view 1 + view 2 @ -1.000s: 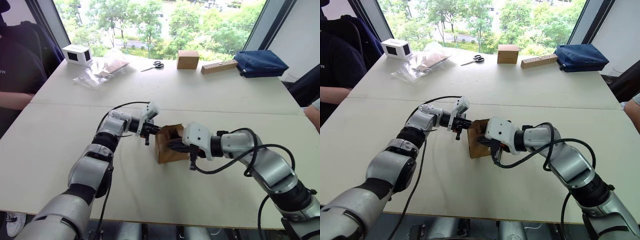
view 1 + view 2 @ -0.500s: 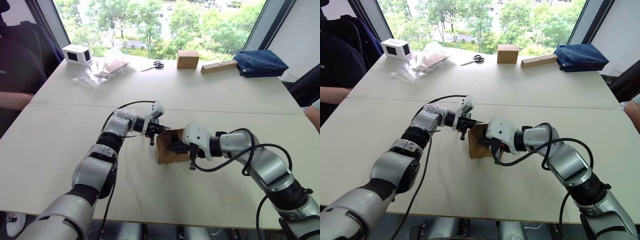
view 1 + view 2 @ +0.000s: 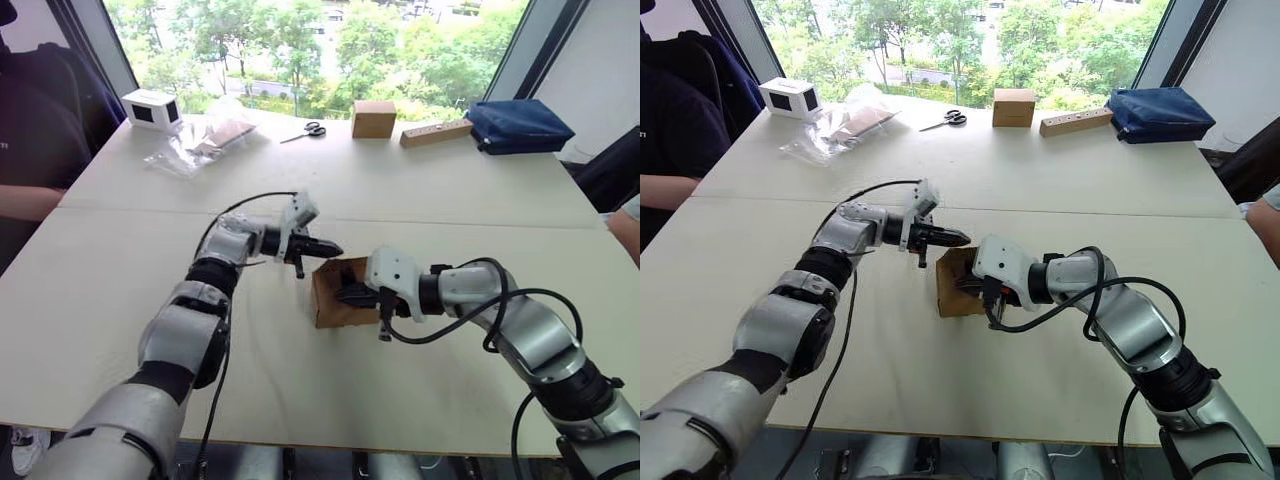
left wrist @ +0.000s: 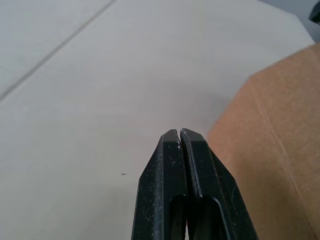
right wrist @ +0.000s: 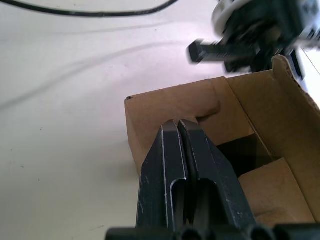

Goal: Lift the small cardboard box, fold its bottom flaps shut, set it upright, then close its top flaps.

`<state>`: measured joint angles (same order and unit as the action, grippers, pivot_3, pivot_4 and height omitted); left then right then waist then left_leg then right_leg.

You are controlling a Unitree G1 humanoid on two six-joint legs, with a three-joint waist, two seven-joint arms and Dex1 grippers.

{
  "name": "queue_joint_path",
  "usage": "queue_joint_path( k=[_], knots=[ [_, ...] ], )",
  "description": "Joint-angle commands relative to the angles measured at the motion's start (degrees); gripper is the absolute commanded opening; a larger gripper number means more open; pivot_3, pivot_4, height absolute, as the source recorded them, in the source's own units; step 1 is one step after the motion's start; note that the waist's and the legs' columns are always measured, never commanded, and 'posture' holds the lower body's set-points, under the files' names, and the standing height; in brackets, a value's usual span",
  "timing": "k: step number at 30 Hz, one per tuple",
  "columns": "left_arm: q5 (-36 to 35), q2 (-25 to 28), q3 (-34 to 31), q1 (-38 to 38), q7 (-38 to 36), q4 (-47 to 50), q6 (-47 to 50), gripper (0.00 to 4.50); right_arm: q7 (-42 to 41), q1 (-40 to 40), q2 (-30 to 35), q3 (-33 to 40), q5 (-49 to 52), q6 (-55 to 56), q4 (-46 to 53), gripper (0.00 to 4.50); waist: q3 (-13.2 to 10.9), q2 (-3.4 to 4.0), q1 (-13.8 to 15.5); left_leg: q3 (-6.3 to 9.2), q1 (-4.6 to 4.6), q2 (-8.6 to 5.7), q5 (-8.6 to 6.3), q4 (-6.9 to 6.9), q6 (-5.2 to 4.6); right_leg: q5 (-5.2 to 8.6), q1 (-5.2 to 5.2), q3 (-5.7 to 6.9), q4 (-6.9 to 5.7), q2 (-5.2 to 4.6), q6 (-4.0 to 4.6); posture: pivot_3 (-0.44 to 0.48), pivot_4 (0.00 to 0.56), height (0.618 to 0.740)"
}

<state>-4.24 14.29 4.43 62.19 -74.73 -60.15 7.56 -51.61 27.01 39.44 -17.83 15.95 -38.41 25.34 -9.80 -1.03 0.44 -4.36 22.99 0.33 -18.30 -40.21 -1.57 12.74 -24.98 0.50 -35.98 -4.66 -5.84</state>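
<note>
Near the middle of the pale surface (image 3: pixel 120 300), just short of the seam between its two panels: the small cardboard box (image 3: pixel 335 295), resting there, not yet lifted, open end turned toward the right arm. Right gripper (image 5: pixel 181 125) with jaws pressed together, tips poked into the open end against an inner flap (image 5: pixel 200 102). Left gripper (image 3: pixel 328 247) hovering just above the box's far upper edge, jaws likewise together, holding nothing; close beside cardboard in the left wrist view, contact impossible to confirm.

Step in hand, by judgement: working the flaps at the open end, most likely the bottom flaps, with the lift barely begun or not begun. Whether any flap is fully folded: cannot tell. Next move likely calls for steadying the box with one arm while pushing the loose flaps inward with the other, then tipping it upright; risk of the light carton sliding across the smooth top.

Along the far edge: a white box with a dark face (image 3: pixel 153 108), a clear plastic bag (image 3: pixel 205 140), scissors (image 3: pixel 305 130), another brown cardboard cube (image 3: pixel 374 118), a wooden block (image 3: pixel 438 132), a blue pouch (image 3: pixel 520 125). Beyond, a large window onto green trees. A seated person's dark sleeve (image 3: pixel 35 150) at the left edge.
</note>
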Motion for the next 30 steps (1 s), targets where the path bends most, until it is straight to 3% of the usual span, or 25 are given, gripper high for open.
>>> queue_joint_path(
  k=[1, 4, 10, 14, 20, 24, 30],
  knots=[
    [-3.3, 3.6, -4.4, -0.1, 1.9, 4.6, 2.0, 0.04, -0.3, 0.0, -0.6, -0.1, -0.4, 1.2, -0.4, 0.0, 0.0, 0.0, -0.1, 0.0, 0.0, 0.0, 0.0, 0.0, 0.0, 0.0, 0.0, 0.0, 0.0, 0.0, 0.0, 0.0, 0.15, 0.74],
    [-6.6, 8.0, -6.2, -6.2, 1.2, 17.9, 9.7, 0.04, -0.2, 0.2, -1.0, 0.1, -0.4, 1.4, -0.7, 0.0, 0.0, 0.01, -0.8, -0.01, 0.0, 0.03, 0.0, 0.0, 0.0, 0.0, -0.03, 0.0, -0.04, 0.0, 0.0, 0.0, 0.15, 0.74],
    [-20.6, 17.7, -7.7, -25.4, 2.5, 60.6, 38.4, 0.04, -0.6, -0.1, -1.0, 0.8, -0.2, 2.3, -1.5, 0.0, 0.0, 0.02, -1.3, -0.01, 0.04, 0.07, 0.03, 0.04, 0.05, 0.0, -0.05, -0.03, -0.11, -0.02, 0.0, 0.0, 0.15, 0.74],
    [-29.8, 19.7, -8.8, -34.8, 7.2, 77.8, 50.4, 0.04, -0.6, -0.2, -1.2, 1.0, -0.2, 2.6, -1.9, 0.0, 0.0, 0.01, -0.8, 0.02, -0.02, 0.05, 0.03, 0.03, 0.07, 0.01, -0.01, -0.04, -0.06, -0.1, 0.02, 0.0, 0.15, 0.74],
    [-30.9, 16.5, -5.5, -37.2, 15.7, 82.2, 50.5, 0.04, -0.5, -0.2, -1.7, 0.9, 0.2, 2.5, -1.8, 0.0, 0.0, 0.01, -1.0, 0.02, -0.5, 0.01, 0.03, 0.09, 0.08, 0.11, 0.41, -0.04, -0.02, -0.1, 0.19, 0.0, 0.15, 0.74],
    [-27.5, 15.3, 0.4, -37.1, 17.2, 79.6, 45.3, 0.04, -0.6, -0.1, -1.6, 0.9, 0.3, 2.1, -1.0, 0.0, 0.0, 0.01, -1.1, 0.0, -0.52, 0.01, 0.03, 0.11, 0.08, 0.1, 0.41, -0.05, -0.02, -0.06, 0.18, 0.0, 0.15, 0.74],
    [-27.1, 15.5, 2.7, -37.0, 17.4, 77.0, 42.0, 0.04, -0.2, 0.9, -2.4, 5.6, 4.6, -1.0, 0.0, 0.0, 0.0, 0.02, -1.1, -0.01, -0.52, 0.02, 0.03, 0.12, 0.08, 0.13, 0.4, -0.05, -0.01, -0.06, 0.22, 0.0, 0.15, 0.74]
  ],
)
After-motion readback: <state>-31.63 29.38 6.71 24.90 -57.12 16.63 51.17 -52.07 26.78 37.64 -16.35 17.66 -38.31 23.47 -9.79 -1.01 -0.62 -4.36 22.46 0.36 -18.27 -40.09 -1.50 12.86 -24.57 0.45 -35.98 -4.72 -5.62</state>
